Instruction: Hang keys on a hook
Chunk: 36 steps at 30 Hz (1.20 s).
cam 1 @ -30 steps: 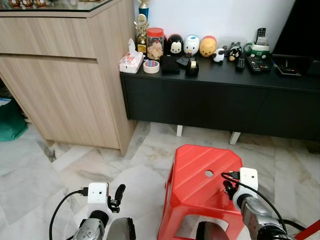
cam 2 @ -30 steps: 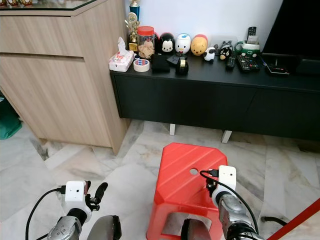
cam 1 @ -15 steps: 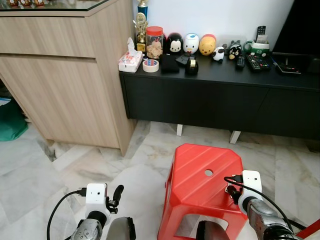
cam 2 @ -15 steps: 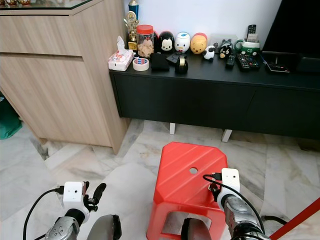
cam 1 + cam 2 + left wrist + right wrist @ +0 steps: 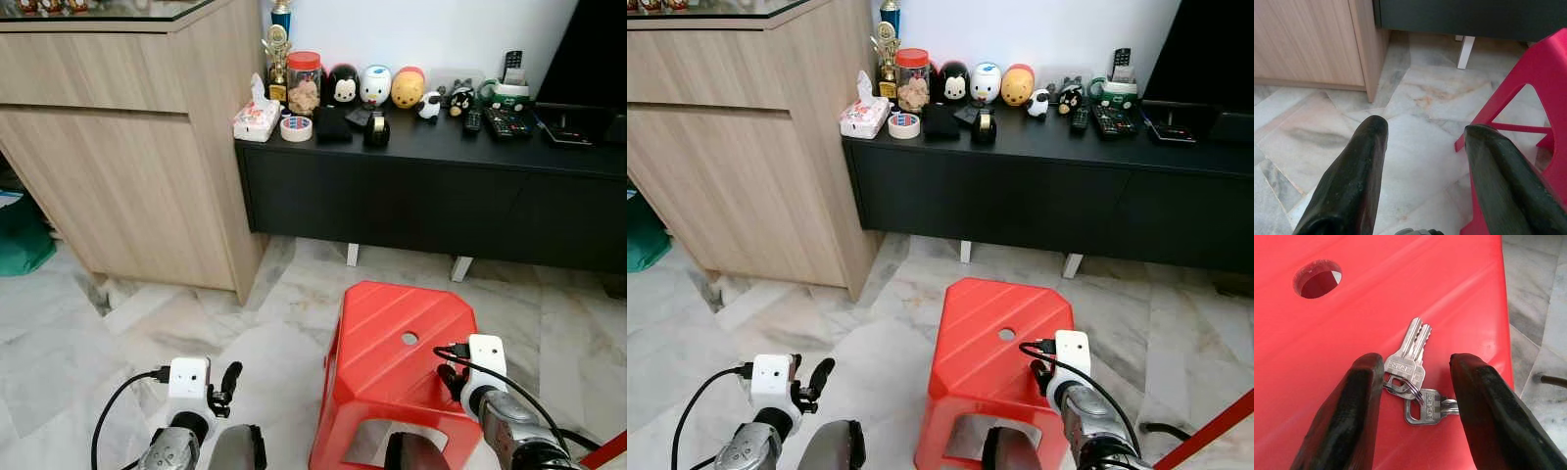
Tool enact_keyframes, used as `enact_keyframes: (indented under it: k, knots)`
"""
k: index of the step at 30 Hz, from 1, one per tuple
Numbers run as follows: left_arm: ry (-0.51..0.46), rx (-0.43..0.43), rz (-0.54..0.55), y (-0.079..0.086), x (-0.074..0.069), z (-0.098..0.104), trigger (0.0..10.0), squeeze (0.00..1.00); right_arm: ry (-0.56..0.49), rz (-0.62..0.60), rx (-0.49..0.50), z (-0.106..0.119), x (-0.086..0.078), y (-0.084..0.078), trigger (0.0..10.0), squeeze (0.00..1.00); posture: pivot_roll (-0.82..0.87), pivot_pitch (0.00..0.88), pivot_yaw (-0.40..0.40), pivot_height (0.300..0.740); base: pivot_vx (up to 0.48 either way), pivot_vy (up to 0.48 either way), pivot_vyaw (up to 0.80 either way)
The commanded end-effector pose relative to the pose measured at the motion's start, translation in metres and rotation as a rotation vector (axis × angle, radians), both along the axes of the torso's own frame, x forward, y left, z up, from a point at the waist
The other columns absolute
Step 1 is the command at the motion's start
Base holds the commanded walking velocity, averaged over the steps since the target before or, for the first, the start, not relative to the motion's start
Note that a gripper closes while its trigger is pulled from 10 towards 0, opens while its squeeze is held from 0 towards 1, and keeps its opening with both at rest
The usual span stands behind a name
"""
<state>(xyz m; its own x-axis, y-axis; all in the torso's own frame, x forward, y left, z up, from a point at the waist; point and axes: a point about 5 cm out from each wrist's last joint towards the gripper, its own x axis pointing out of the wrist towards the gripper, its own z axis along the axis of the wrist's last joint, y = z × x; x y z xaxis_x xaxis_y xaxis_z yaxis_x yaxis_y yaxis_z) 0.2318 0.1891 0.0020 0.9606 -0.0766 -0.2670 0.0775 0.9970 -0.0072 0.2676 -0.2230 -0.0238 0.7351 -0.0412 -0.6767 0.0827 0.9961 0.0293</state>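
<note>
Straddling the keys (image 5: pixel 1413 384) on the red stool (image 5: pixel 1400 298), the right pincer (image 5: pixel 1413 396) stands open; they look light, stiff, slippery, best pinched at the ring.

In the head views, both grippers are cut off by the lower picture edge, the right one over the red stool (image 5: pixel 402 338). The keys (image 5: pixel 1413 379) on the stool lie between the right gripper's fingers (image 5: pixel 1347 416); whether a finger touches the key ring cannot be told. One key is partly hidden under the others. On the black counter (image 5: pixel 441 147) behind the stool, the small figures are clear enough to identify. No hook can be made out.
</note>
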Motion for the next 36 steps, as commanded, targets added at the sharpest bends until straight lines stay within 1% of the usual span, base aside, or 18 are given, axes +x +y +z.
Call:
enact_keyframes:
  k: [1,14,20,28,30,33,36]
  knots:
    - [0.015,0.017,-0.012,0.000,0.001,-0.002,10.0,0.00,-0.020,0.004,0.001,0.004,0.004,0.000,0.0,0.00,0.06,0.000,-0.020,0.588,0.000,0.000,0.00]
    - [0.020,0.022,-0.010,0.001,0.003,-0.003,10.0,0.00,-0.013,0.014,0.016,0.005,0.006,0.002,0.0,0.00,0.06,0.000,-0.020,0.588,0.000,0.000,0.00]
    - [0.035,0.021,-0.015,-0.001,0.003,-0.005,10.0,0.00,0.012,0.019,0.012,0.002,0.004,0.002,0.0,0.00,0.05,0.000,-0.021,0.588,0.000,0.000,0.00]
    - [0.051,0.026,-0.018,-0.001,0.003,-0.007,10.0,0.00,0.015,0.024,0.019,0.001,0.003,0.005,0.0,0.00,0.05,0.000,-0.020,0.588,0.000,0.000,0.00]
    - [0.050,0.026,-0.017,-0.001,0.004,-0.007,10.0,0.00,0.005,0.022,0.021,0.002,0.004,0.006,0.0,0.00,0.05,0.000,-0.020,0.588,0.000,0.000,0.00]
    - [0.048,0.027,-0.015,-0.001,0.005,-0.007,10.0,0.00,-0.047,0.008,0.031,0.008,0.011,0.007,0.0,0.00,0.05,0.000,-0.021,0.588,0.000,0.000,0.00]
    - [0.047,0.028,-0.013,-0.001,0.007,-0.007,10.0,0.00,-0.148,0.003,0.071,0.019,0.022,0.013,0.0,0.00,0.05,0.000,-0.024,0.588,0.000,0.000,0.00]
